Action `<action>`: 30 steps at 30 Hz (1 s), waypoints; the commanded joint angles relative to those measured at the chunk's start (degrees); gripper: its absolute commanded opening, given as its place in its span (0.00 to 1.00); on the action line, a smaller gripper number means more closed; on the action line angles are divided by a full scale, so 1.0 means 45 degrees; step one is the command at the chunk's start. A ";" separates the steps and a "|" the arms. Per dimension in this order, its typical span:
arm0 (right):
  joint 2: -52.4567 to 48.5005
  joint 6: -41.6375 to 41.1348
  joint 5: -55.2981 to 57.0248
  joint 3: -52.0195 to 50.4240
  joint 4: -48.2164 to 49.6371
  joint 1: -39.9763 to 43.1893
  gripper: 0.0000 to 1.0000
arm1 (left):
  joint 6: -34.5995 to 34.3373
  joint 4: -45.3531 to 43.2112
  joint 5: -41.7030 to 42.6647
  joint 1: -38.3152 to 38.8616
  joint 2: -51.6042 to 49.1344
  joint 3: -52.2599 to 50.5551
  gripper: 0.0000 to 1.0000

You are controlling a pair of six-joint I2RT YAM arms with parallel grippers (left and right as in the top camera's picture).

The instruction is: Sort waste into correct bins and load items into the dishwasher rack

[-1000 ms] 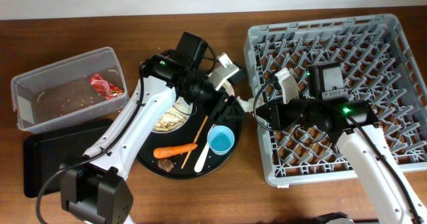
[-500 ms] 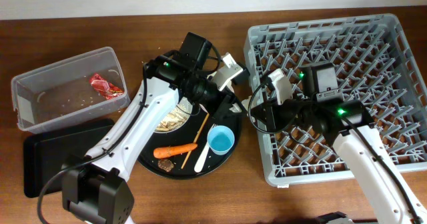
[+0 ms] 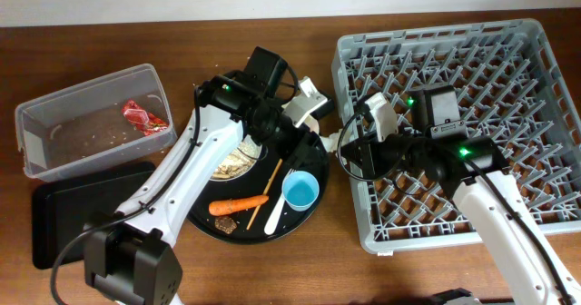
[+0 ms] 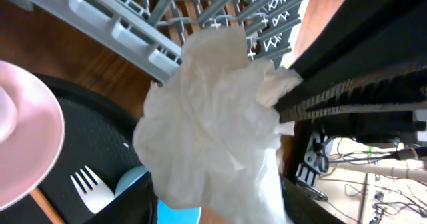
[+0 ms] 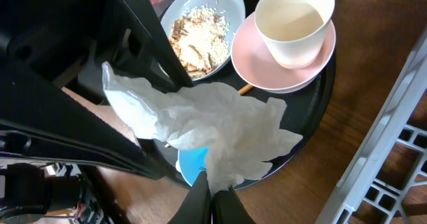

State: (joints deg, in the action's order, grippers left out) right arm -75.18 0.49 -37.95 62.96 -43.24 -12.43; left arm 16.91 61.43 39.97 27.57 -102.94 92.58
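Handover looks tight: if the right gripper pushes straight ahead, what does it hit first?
Past the crumpled white tissue it pinches, the right gripper likely meets the black fingers of the left gripper; depth is unclear.

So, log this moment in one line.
tissue: held aloft | right gripper: shut on it | left gripper: around it, grip unclear

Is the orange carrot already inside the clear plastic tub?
No, the carrot lies on the round black tray, well apart from the clear tub.
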 commanded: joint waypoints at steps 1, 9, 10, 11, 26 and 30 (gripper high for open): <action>0.0019 0.0155 0.0000 0.0335 -0.0019 -0.0073 0.04 | 0.0058 -0.0355 -0.0083 0.0029 0.0330 0.0039 0.50; 0.0019 0.0155 0.0015 0.0335 -0.0010 -0.0068 0.12 | 0.0053 -0.0442 -0.0087 0.0005 0.0335 0.0039 0.00; 0.0019 0.0155 0.0117 0.0335 -0.0015 -0.0053 0.76 | 0.0058 -0.0442 -0.0175 -0.0049 0.0335 0.0039 0.00; 0.0087 0.0151 0.0534 0.0350 -0.0068 0.0053 0.99 | -0.0068 -0.0432 -0.0646 -0.0350 0.0393 0.0039 0.00; 0.0831 0.0151 0.4920 0.0899 -0.5746 0.5445 0.99 | -0.1472 -0.2526 -0.7189 -0.9049 0.0631 0.0034 0.01; 0.0831 0.0151 0.4920 0.0899 -0.5751 0.5445 0.99 | -0.1613 -0.2652 -0.7470 -0.9758 -0.0058 0.0034 0.09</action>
State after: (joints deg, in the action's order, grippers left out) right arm -72.10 0.91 -16.62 65.84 -68.99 11.81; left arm 10.81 49.82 8.43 -14.66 -101.14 92.53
